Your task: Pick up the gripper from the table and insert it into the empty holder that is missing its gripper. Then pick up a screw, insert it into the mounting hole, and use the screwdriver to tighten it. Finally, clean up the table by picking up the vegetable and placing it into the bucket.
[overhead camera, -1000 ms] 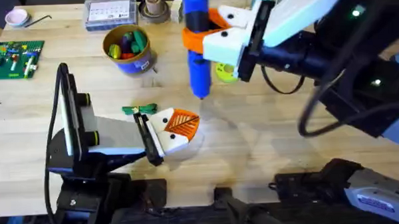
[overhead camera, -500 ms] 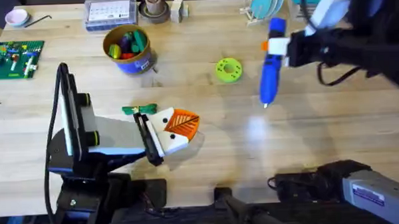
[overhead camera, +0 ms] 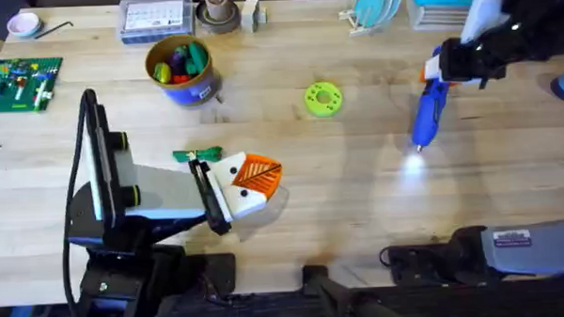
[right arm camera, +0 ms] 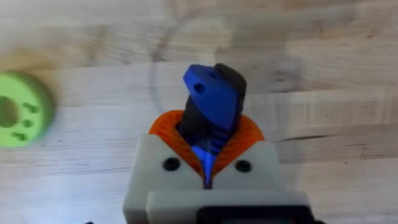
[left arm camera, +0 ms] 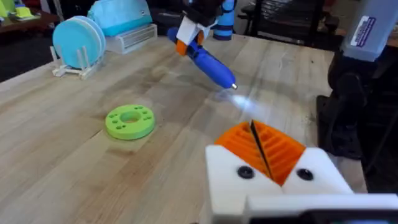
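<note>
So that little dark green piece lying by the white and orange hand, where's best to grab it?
Across the narrow middle of the vegetable, coming straight down from above. It lies flat on the table, long side running left to right in the overhead view, so fingers closing across it would span its thin width. The left gripper sits just beside it.

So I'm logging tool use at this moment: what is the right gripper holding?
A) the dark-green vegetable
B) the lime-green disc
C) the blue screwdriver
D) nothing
C: the right gripper has its orange pads clamped around the blue screwdriver, tip pointing down toward the table.
</note>
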`<state>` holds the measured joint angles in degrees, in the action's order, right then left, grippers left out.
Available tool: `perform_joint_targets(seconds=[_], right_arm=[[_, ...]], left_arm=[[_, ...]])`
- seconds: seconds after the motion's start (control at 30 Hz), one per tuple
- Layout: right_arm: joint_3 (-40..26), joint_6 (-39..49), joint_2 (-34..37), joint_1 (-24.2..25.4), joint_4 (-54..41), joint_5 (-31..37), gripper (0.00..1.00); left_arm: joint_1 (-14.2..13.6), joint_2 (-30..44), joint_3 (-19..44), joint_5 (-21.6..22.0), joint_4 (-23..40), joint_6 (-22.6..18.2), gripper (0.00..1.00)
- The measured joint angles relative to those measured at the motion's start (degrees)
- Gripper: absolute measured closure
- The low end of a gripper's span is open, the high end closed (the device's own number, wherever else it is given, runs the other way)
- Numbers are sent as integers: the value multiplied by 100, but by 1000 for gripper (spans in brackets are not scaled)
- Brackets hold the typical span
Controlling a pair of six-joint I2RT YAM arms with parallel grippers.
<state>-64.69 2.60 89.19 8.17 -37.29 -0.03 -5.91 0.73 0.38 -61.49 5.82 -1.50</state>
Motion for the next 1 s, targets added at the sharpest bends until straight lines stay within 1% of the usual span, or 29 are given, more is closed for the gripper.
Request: perform_joint_targets(seconds=[0.13,0.33,0.4,0.43,0.57,0.63,0.67,0.7,0.87,1.0], right_arm=[[0,137,510,14,19,296,978],[-9,239,891,14,159,466,972],[-9,244,918,14,172,476,868],[-9,251,918,14,180,479,792],[-13,299,918,14,224,498,325],[-22,285,918,14,228,496,150],[-31,301,918,14,222,501,44],[-37,294,916,14,211,501,17],[-42,274,792,14,136,501,9],[-42,274,340,5,82,501,9]], left_arm=[[0,0,0,0,0,0,997],[0,0,0,-2,0,0,997],[0,0,0,-2,0,0,997],[0,0,0,-2,0,0,997],[0,0,0,-2,0,0,997],[0,0,0,-1,0,0,997],[0,0,0,0,-2,0,997],[0,0,0,-2,0,0,997],[0,0,0,0,0,-2,985],[0,0,0,0,0,-13,824]])
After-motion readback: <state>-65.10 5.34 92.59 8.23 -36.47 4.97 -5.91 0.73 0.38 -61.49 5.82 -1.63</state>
